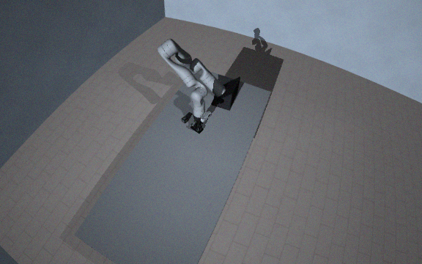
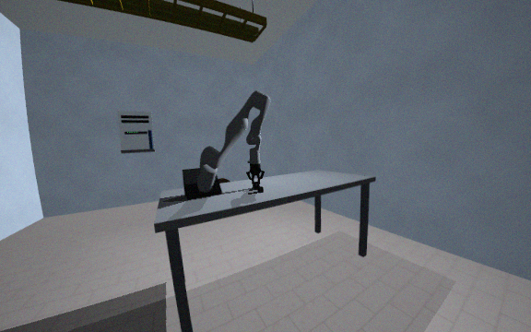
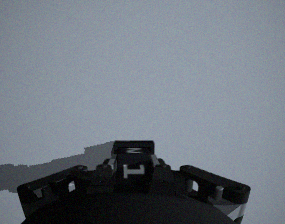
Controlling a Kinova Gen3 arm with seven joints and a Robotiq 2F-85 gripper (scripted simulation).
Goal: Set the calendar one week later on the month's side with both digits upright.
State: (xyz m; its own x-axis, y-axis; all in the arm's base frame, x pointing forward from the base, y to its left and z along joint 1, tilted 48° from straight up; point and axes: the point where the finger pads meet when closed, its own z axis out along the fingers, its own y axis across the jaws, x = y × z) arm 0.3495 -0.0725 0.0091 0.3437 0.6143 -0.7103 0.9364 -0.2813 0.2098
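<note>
Cubes and tray of the calendar are too small and dark to tell apart in any view. The top view shows only dark lumps on the tabletop (image 1: pixel 182 176) beneath the arm (image 1: pixel 190 78): one small dark piece (image 1: pixel 186 117) to the left and another (image 1: pixel 197 127) directly under the end effector (image 1: pixel 201 121), with a pale speck beside it. The exterior view adds the side profile that the top view lacks: the end effector (image 2: pixel 255 181) points straight down at the tabletop (image 2: pixel 293 184), its tip at or just above the surface near the arm's dark base (image 2: pixel 192 184). The wrist view shows a dark block (image 3: pixel 133 159) bearing a pale mark at the centre, flanked by black linkages. The fingers are clamped partway on something, most likely this dark block; which calendar piece it is cannot be told.
</note>
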